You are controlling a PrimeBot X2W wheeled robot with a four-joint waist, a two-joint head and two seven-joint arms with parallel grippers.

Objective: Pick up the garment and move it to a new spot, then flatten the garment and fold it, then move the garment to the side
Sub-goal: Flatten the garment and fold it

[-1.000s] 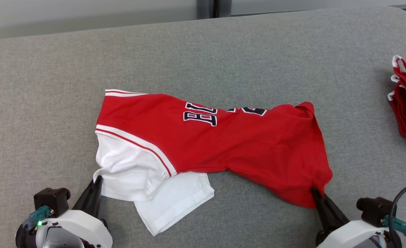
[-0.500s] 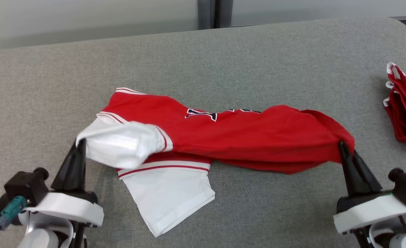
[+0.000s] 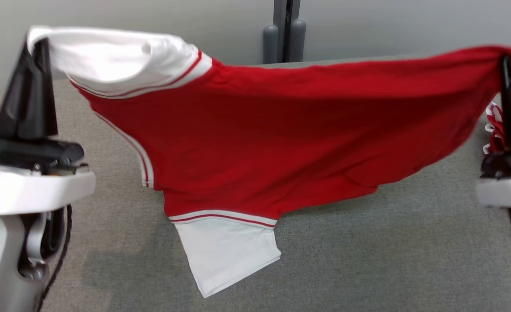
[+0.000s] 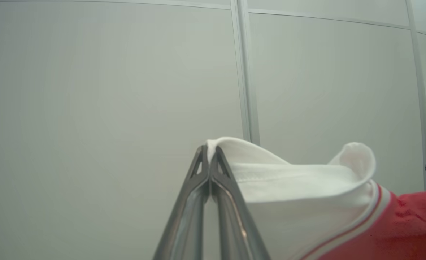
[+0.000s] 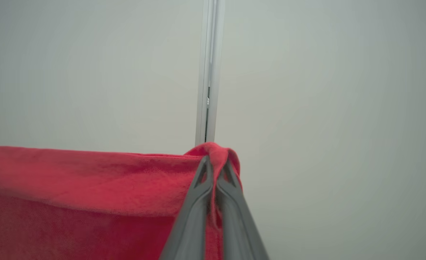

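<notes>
Soft, even light. The shirt throws a faint shadow on the grey bench. Head view blurs at its sides; wall seams bow in the left wrist view.

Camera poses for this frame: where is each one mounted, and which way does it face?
Head: on the head, facing forward and down at the table; garment hangs between left gripper and right gripper.
Left wrist: on that wrist, facing the wall along its shut fingers, which pinch the white sleeve.
Right wrist: on that wrist, facing the wall along its shut fingers, which pinch the red corner.
Shared: both wrist views show the wall's vertical seam.
</notes>
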